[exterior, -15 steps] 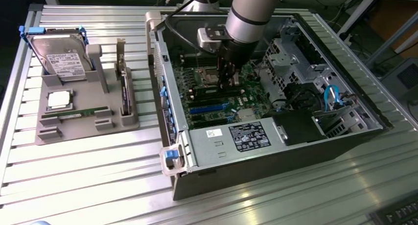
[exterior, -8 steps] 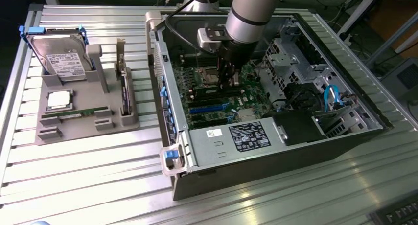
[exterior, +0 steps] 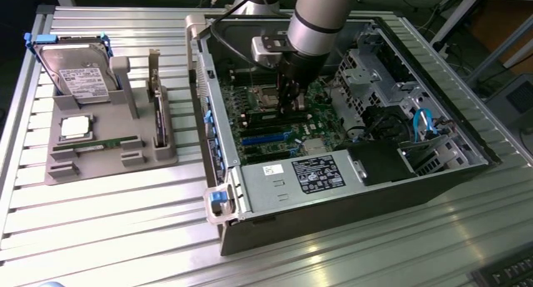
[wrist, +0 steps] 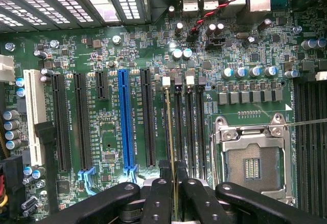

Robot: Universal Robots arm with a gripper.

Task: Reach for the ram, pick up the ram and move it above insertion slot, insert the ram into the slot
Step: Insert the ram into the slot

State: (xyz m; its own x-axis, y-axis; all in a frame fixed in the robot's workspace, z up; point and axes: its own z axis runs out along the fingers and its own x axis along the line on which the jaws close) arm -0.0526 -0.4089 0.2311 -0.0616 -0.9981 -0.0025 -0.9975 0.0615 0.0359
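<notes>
Jaws nearly shut, the gripper (wrist: 174,193) pinches one ram (wrist: 169,132) edge-on, standing in one slot (wrist: 168,127) of four parallel memory slots beside one open processor socket (wrist: 253,165). One blue socket (wrist: 125,121) lies farther along the board. Outside the case (exterior: 350,193), one grey tray (exterior: 108,134) carries one hard drive (exterior: 79,72) and one processor (exterior: 75,126).

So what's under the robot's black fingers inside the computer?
The gripper pinches the ram, seen edge-on as a thin strip, right over a black slot on the green motherboard. The fingers cover the near end of the ram and slot.
</notes>
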